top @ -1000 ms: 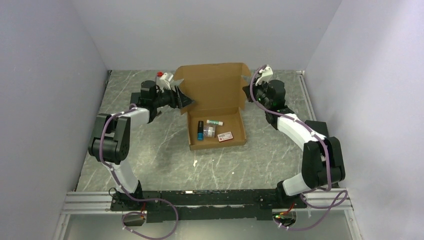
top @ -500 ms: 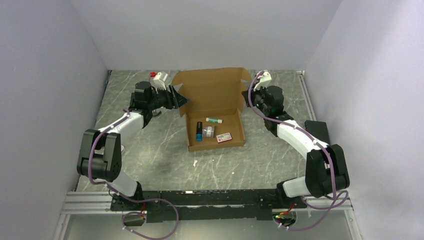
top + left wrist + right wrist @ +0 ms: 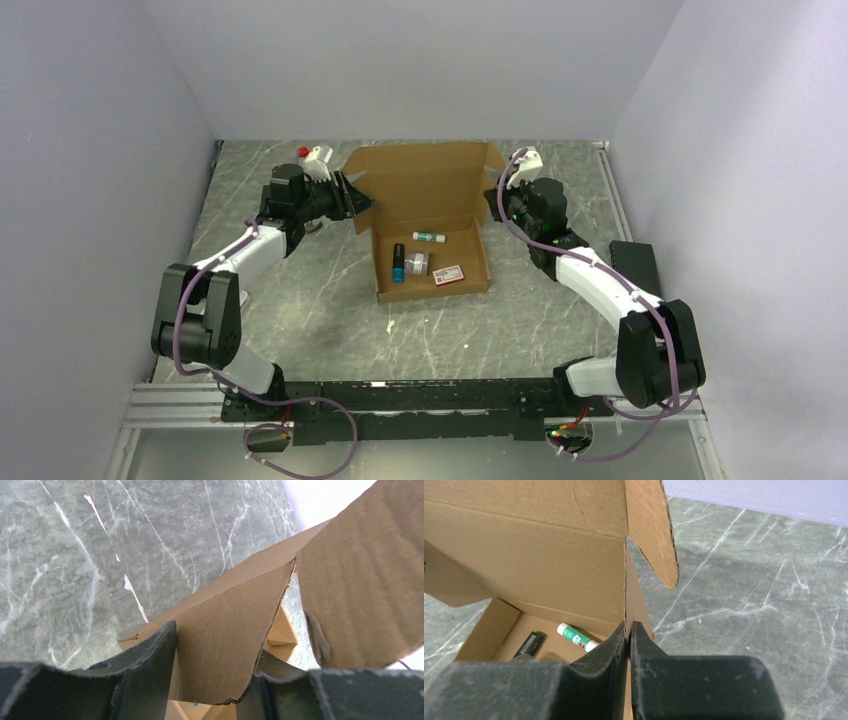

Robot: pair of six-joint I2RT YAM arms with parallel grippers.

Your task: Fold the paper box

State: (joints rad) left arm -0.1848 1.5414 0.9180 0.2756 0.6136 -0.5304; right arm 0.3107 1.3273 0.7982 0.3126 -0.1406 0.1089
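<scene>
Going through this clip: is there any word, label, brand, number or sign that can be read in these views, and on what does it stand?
No text is readable in any view.
The cardboard box: plain brown, no print in sight.
The white tube: green and red label, too blurred to read.
The small red-and-white pack: print too small to read.
The dark bottle: no lettering can be made out.

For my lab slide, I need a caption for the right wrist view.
Right gripper pinches the open paper box at its lid's side edge; a white tube lies inside.
</scene>
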